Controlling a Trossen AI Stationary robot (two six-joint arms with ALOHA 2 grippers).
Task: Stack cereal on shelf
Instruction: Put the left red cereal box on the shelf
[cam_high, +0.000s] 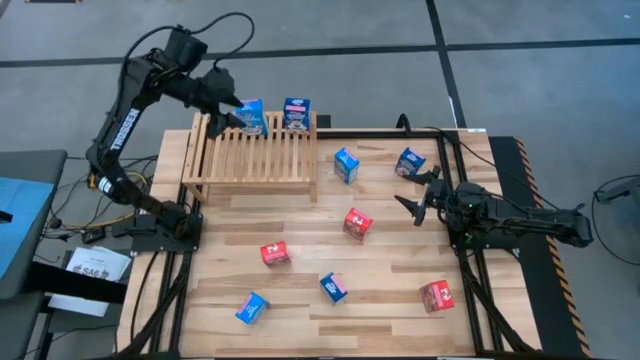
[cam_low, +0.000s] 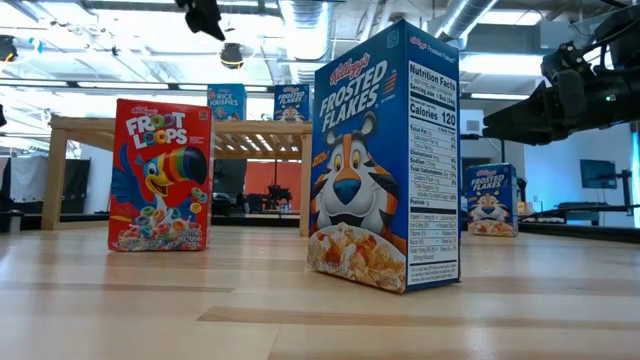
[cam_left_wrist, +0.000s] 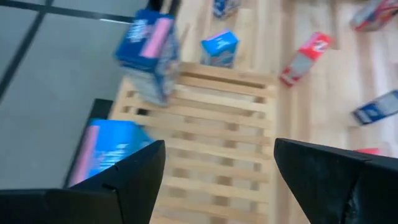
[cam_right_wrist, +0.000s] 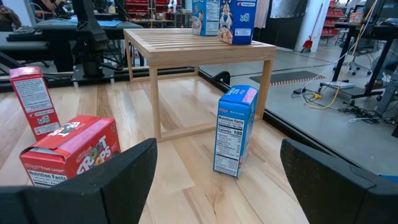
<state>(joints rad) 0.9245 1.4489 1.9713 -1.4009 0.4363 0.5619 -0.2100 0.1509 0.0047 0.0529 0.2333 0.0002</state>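
Note:
The slatted wooden shelf (cam_high: 250, 155) stands at the table's far left. Two blue cereal boxes (cam_high: 250, 117) (cam_high: 296, 113) stand upright on its far edge. My left gripper (cam_high: 228, 112) hovers open over the shelf, just left of the left box (cam_left_wrist: 106, 149); only slats (cam_left_wrist: 217, 124) show between its fingers. My right gripper (cam_high: 412, 195) is open, low over the table's right side and facing the shelf. A standing blue box (cam_right_wrist: 235, 130) lies ahead of it, and a red box (cam_right_wrist: 71, 152) stands upright nearby. Several more red and blue boxes sit on the table.
Loose boxes dot the tabletop: blue (cam_high: 346, 165), blue (cam_high: 410, 161), red (cam_high: 357, 224), red (cam_high: 275, 254), blue (cam_high: 333, 287), blue (cam_high: 252, 307), red (cam_high: 436, 296). The shelf's near slats (cam_high: 250, 170) are bare. Black cables run along the table's left and right edges.

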